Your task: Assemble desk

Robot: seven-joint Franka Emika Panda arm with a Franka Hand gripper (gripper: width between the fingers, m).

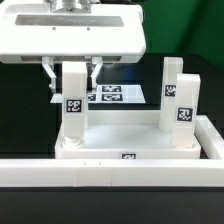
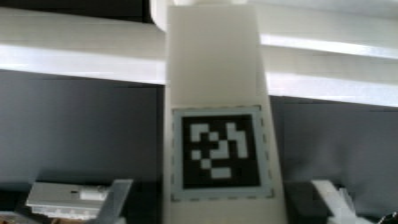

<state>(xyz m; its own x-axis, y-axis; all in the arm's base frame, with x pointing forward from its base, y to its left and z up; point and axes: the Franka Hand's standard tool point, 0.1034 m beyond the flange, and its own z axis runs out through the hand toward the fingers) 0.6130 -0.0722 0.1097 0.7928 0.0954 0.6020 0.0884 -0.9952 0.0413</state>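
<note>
Seating on the tabletop [image 1: 125, 140], which lies against the low wall [image 1: 110, 172], a leg [image 1: 73, 100] stands upright in its near socket; the gripper [image 1: 72, 72], clamped on it, should twist squarely without tilting.

You're looking at a black table [image 1: 20, 110] lying dark under everything, with the marker board [image 1: 112, 95] resting flat on it and a long white low wall [image 1: 60, 172] running along the front, possibly glossy.
</note>
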